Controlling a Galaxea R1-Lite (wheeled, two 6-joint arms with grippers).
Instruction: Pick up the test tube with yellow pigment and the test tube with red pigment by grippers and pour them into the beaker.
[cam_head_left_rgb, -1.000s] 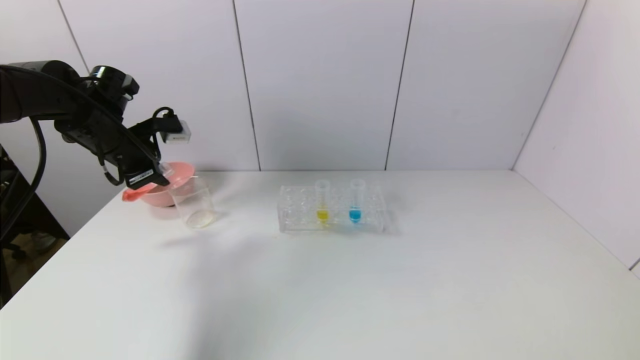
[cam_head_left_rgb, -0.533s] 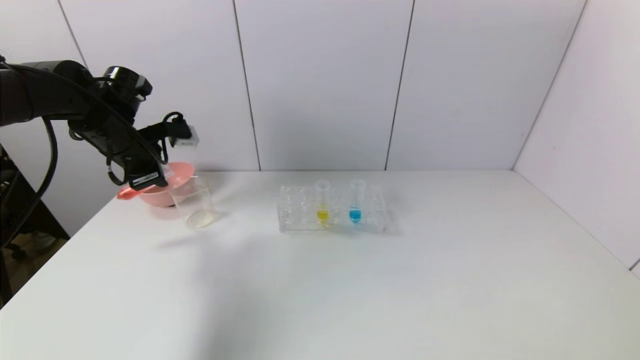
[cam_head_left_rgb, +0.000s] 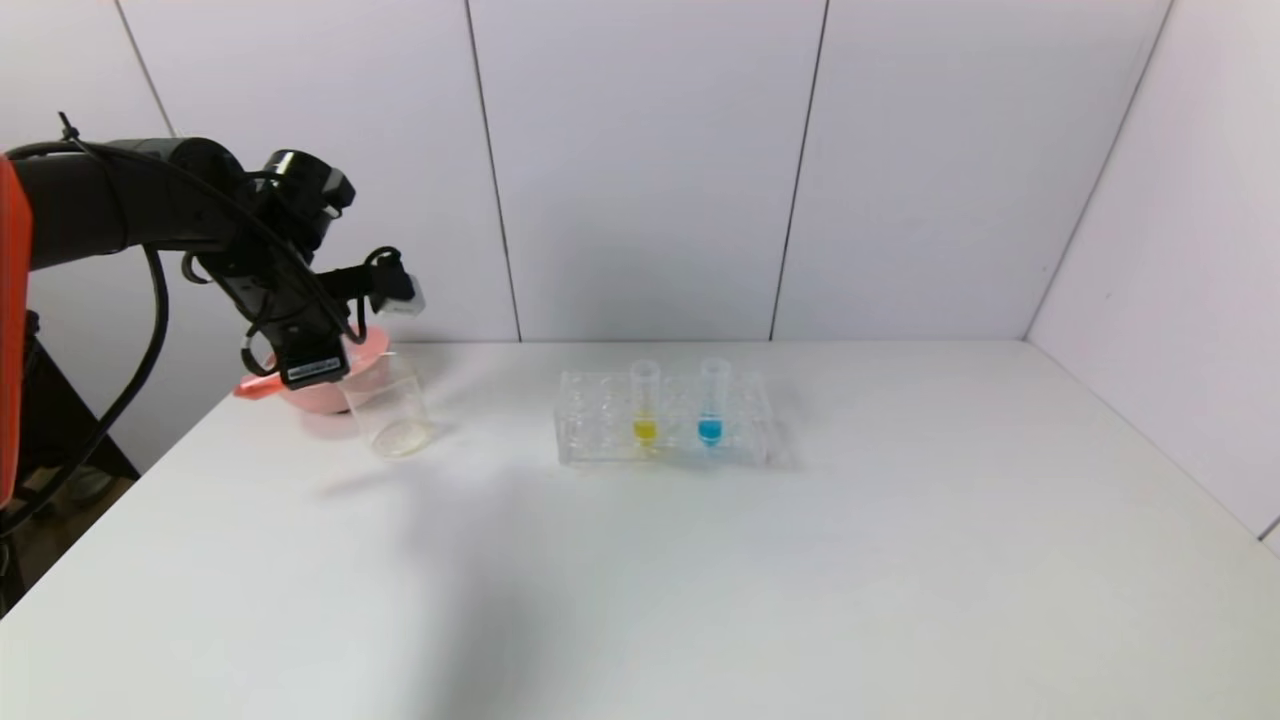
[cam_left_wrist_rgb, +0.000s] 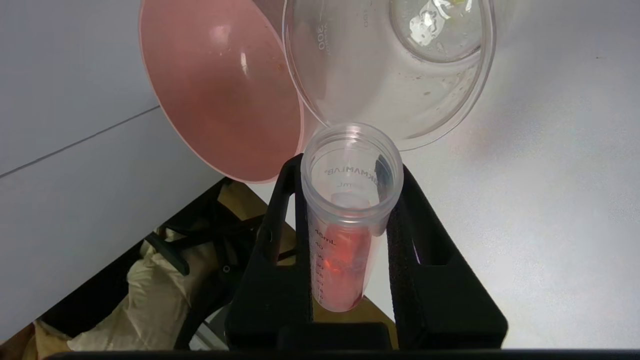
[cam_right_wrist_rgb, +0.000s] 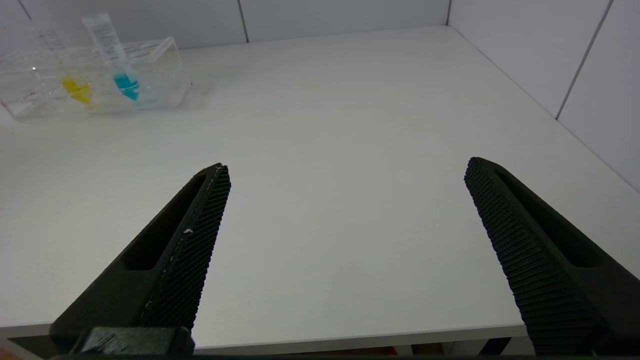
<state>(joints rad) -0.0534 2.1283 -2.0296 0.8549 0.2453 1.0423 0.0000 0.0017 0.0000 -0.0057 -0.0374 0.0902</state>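
My left gripper (cam_head_left_rgb: 322, 368) is shut on the test tube with red pigment (cam_left_wrist_rgb: 345, 240), which shows clearly only in the left wrist view. The tube is tilted, with its open mouth right at the near rim of the clear beaker (cam_left_wrist_rgb: 390, 70). The red liquid lies along the tube's lower part. In the head view the beaker (cam_head_left_rgb: 385, 408) stands at the table's back left, just right of that gripper. The test tube with yellow pigment (cam_head_left_rgb: 645, 405) stands upright in the clear rack (cam_head_left_rgb: 600, 440); it also shows in the right wrist view (cam_right_wrist_rgb: 75, 85). My right gripper (cam_right_wrist_rgb: 347, 170) is open and empty, well above the table near its front edge.
A pink bowl (cam_head_left_rgb: 310, 398) sits touching the beaker on its left, and it shows in the left wrist view (cam_left_wrist_rgb: 225, 90). A tube with blue liquid (cam_head_left_rgb: 711, 405) stands beside the yellow one in the rack. The table's left edge is close to the bowl.
My left arm has swung to the right and lowered a little, bringing the gripper with the red tube closer over the beaker's rim. The rack and its tubes have not moved.
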